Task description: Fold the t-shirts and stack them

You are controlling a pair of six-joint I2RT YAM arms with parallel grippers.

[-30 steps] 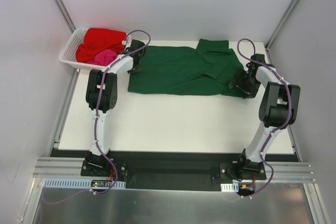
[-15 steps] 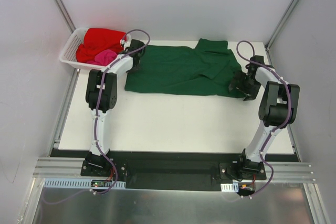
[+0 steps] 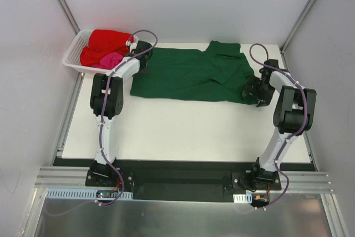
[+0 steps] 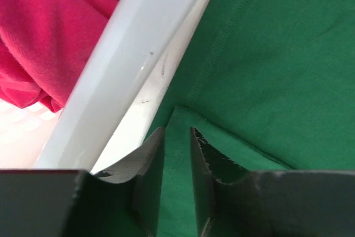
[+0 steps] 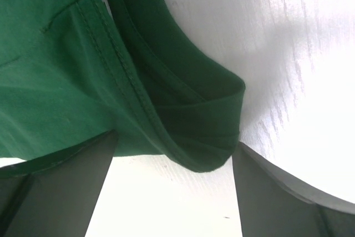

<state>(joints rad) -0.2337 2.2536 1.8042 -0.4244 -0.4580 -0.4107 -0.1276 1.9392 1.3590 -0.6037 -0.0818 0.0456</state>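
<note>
- Overhead, the large dark green cotton t-shirt (image 3: 188,76) lies spread, slightly rumpled, across the far half of the white bench (image 3: 183,131). A bright red t-shirt (image 3: 108,41) and a smaller pink t-shirt (image 3: 111,59) sit bunched in the white plastic lattice basket (image 3: 71,54) at the far left corner.
- The left gripper (image 3: 143,62) is at the green shirt's left edge, just beside the basket. The right gripper (image 3: 250,88) is at the shirt's right end, by a sleeve.
- From the left wrist, the fingers (image 4: 147,176) stand only a narrow slit apart. A hemmed corner of green cloth shows in that slit and looks loose rather than pinched. The basket's rim runs just beside it.
- From the right wrist, the fingers are spread wide. A looped sleeve hem lies between them, touching neither.
- Judged from these views, the cloth is light, limp and thin. It would sag and drag on the bench rather than hold a shape.
- The stitched hems and corners are thicker, so they look like the surest places to pinch.
</note>
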